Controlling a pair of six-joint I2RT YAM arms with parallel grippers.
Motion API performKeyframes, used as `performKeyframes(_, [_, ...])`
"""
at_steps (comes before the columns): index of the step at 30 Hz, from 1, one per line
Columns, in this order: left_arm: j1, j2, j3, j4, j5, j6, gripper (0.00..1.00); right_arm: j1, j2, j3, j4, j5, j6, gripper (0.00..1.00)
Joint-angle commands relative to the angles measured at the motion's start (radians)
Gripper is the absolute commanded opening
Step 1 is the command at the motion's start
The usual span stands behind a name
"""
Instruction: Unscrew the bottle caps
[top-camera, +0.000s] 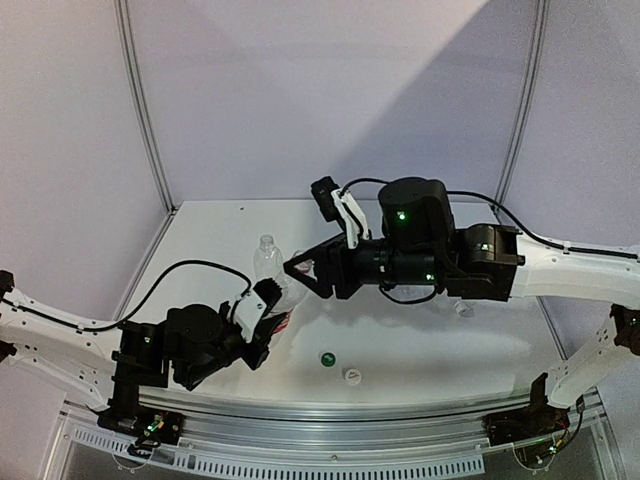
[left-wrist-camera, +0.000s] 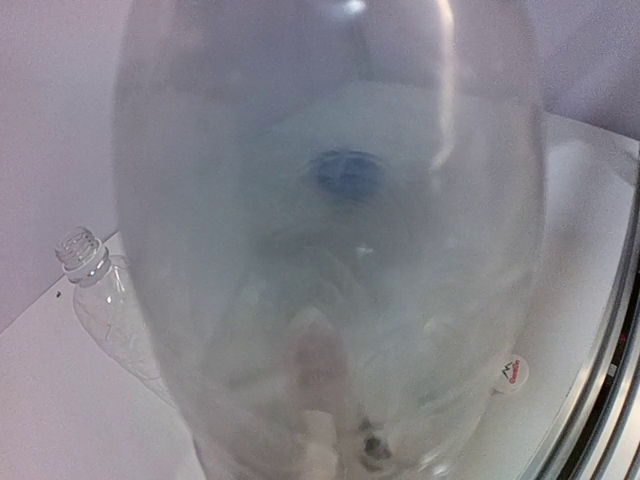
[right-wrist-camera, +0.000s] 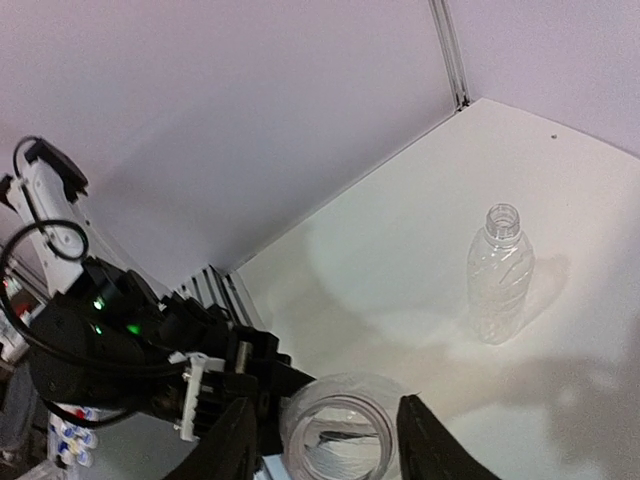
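Observation:
My left gripper (top-camera: 266, 303) is shut on a clear bottle with a red label (top-camera: 281, 296) and holds it tilted above the table. That bottle (left-wrist-camera: 330, 250) fills the left wrist view, which hides the left fingers. A blue round blur (left-wrist-camera: 347, 172) shows through its far end. My right gripper (top-camera: 296, 266) is at the bottle's top. In the right wrist view its fingers stand apart on either side of the bottle's clear round top (right-wrist-camera: 335, 435). An uncapped clear bottle (top-camera: 266, 256) stands behind and also shows in both wrist views (left-wrist-camera: 100, 290) (right-wrist-camera: 497, 275). A green cap (top-camera: 327, 358) and a white cap (top-camera: 352, 375) lie on the table.
The white cap (left-wrist-camera: 512, 372) lies near the metal front rail (top-camera: 330, 410). Purple walls close the back and sides. A small clear thing (top-camera: 463, 308) shows under the right arm. The left arm's black body (right-wrist-camera: 120, 350) is close to the right fingers.

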Motion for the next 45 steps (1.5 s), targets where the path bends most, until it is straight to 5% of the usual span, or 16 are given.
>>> performKeyframes(1, [0.01, -0.016, 0.025, 0.016, 0.001, -0.011, 0.16, 0.009, 0.017, -0.015, 0.089, 0.02, 0.017, 0.43])
performKeyframes(8, [0.01, -0.022, 0.025, 0.011, -0.004, -0.017, 0.19, 0.009, 0.057, -0.011, 0.082, 0.028, 0.031, 0.33])
performKeyframes(18, [0.01, -0.019, 0.025, 0.012, -0.006, -0.016, 0.19, 0.011, 0.072, -0.008, 0.064, 0.021, 0.038, 0.44])
performKeyframes(24, [0.01, -0.021, 0.026, 0.011, -0.004, -0.015, 0.2, 0.01, 0.071, -0.01, 0.065, 0.021, 0.033, 0.27])
performKeyframes(26, [0.01, -0.02, 0.027, 0.01, -0.003, -0.013, 0.25, 0.011, 0.065, -0.012, 0.065, 0.028, 0.022, 0.18])
performKeyframes(29, [0.01, -0.021, 0.029, 0.006, 0.0, -0.017, 0.45, 0.012, 0.053, 0.012, 0.022, 0.058, -0.01, 0.07])
performKeyframes(33, [0.01, -0.037, 0.034, -0.011, 0.008, -0.021, 0.64, 0.01, 0.031, 0.075, -0.101, 0.133, -0.13, 0.02])
performKeyframes(38, [0.01, -0.11, 0.014, -0.013, 0.039, -0.017, 0.69, -0.029, 0.036, 0.149, -0.288, 0.231, -0.229, 0.02])
performKeyframes(45, [0.01, -0.249, -0.039, 0.015, 0.068, 0.004, 0.81, -0.095, 0.065, 0.172, -0.32, 0.317, -0.289, 0.02])
